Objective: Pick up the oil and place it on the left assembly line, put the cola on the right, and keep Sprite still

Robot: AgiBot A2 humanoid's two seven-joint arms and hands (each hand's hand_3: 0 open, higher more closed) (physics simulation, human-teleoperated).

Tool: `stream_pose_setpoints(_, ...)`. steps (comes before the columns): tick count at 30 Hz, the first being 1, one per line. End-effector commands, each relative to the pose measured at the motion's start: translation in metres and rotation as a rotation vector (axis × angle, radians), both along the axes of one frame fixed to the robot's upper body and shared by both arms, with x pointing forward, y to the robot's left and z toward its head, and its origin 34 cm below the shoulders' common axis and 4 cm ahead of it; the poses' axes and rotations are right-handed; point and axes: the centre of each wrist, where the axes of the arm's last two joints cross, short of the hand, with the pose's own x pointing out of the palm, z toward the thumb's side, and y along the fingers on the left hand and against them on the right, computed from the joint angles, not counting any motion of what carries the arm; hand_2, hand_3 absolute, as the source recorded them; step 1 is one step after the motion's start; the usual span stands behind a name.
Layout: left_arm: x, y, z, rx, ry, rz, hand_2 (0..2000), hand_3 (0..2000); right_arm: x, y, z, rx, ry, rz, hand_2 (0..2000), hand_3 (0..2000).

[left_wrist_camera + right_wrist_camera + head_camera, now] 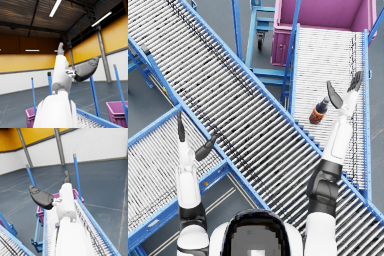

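Observation:
A dark cola bottle with an orange label lies tilted on the right roller line. My right hand hovers just right of it, fingers spread, holding nothing; the right wrist view shows the same open right hand and the bottle's cap peeking beside the forearm. My left hand is raised over the left roller line, fingers apart and empty. In the left wrist view the left hand points up at the hall ceiling. No oil or Sprite is visible.
A long diagonal conveyor crosses between the two lines. A purple bin stands at the far end of the right line, seen also as a purple bin. Blue frame posts rise behind. More purple bins stand on the floor.

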Motion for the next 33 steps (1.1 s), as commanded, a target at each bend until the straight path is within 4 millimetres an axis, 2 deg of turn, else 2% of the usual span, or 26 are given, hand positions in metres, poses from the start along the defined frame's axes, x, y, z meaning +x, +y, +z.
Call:
stream_pose_setpoints(1, 0.000, -0.002, 0.005, 0.005, -0.016, -0.008, 0, 0, -0.026, 0.021, 0.029, -0.146, -0.175, 0.016, 0, 0)
stream_pose_setpoints(4, 0.000, -0.003, 0.001, 0.003, -0.003, -0.009, 0, 0, -0.061, 0.039, 0.033, -0.229, -0.301, 0.032, 0, 0)
stream_pose_setpoints(7, 0.002, -0.005, 0.010, 0.009, -0.030, -0.019, 0, 0, -0.085, 0.054, 0.034, -0.274, -0.379, 0.054, 0, 0)
stream_pose_setpoints(10, 0.005, -0.003, 0.013, 0.004, -0.034, -0.012, 0, 0, -0.101, 0.059, 0.031, -0.289, -0.412, 0.058, 0, 0)
stream_pose_setpoints(16, 0.011, 0.000, 0.017, -0.006, -0.036, -0.004, 0, 0, -0.124, 0.078, 0.005, -0.325, -0.398, 0.116, 0, 0)
stream_pose_setpoints(17, 0.009, -0.002, 0.010, -0.004, -0.019, -0.009, 0, 0, -0.128, 0.080, 0.004, -0.329, -0.405, 0.121, 0, 0)
stream_pose_setpoints(18, 0.012, -0.001, 0.018, -0.005, -0.037, -0.007, 0, 0, -0.133, 0.083, 0.004, -0.335, -0.416, 0.129, 0, 0)
stream_pose_setpoints(20, 0.011, -0.002, 0.012, -0.007, -0.020, -0.008, 0, 0, -0.137, 0.085, 0.000, -0.337, -0.413, 0.136, 0, 0)
stream_pose_setpoints(22, 0.014, 0.000, 0.019, -0.009, -0.036, -0.005, 0, 0, -0.138, 0.086, -0.004, -0.336, -0.403, 0.140, 0, 0)
stream_pose_setpoints(25, 0.014, -0.001, 0.014, -0.010, -0.021, -0.007, 0, 0, -0.135, 0.086, -0.007, -0.331, -0.390, 0.141, 0, 0)
stream_pose_setpoints(33, 0.013, -0.010, -0.012, -0.062, 0.100, -0.116, 0, 0, -0.140, 0.092, -0.027, -0.289, -0.318, 0.277, 0, 0)
